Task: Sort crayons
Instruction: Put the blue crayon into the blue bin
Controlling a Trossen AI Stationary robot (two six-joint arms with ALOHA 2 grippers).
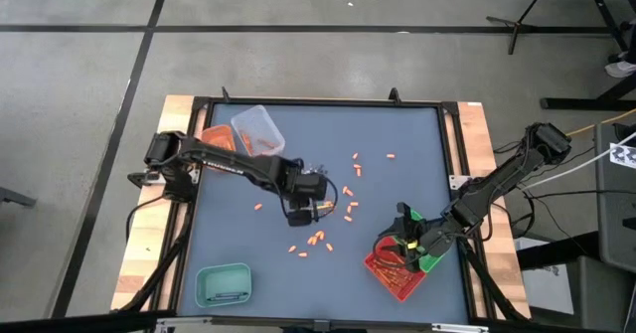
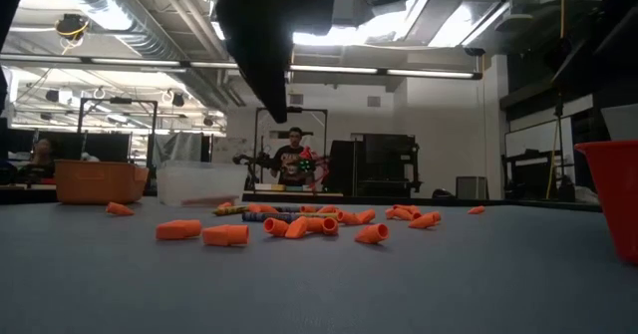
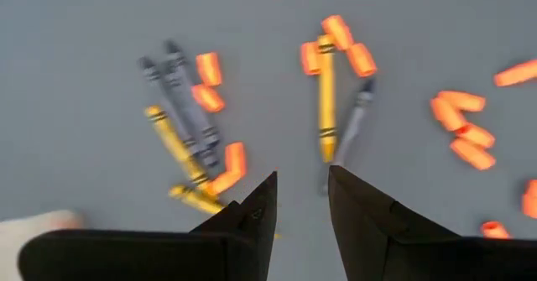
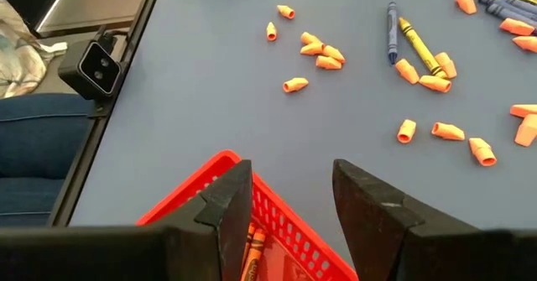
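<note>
Red tray [image 1: 390,271] near the bench's [image 1: 417,144] front right corner: a few crayons lie in it. Green tray [image 1: 431,256] touches its right side, contents hidden. Teal tray [image 1: 223,284] at front left holds a couple of dark crayons. Clear tray [image 1: 257,129] and orange tray [image 1: 217,139] at back left hold orange bits.

My left pincer [image 3: 300,210] hangs over mid-bench, fingers parted to a narrow gap, gripping nothing. Loose crayons [image 3: 326,96] lie on the bench just beyond its tips: a yellow and a grey one running roughly lengthwise away from the fingers, more yellow and grey ones beside them, slanted. Orange stubs [image 1: 318,239] scattered around.

My right pincer [image 4: 292,201] hovers over the red tray, fingers partly open, empty.
</note>
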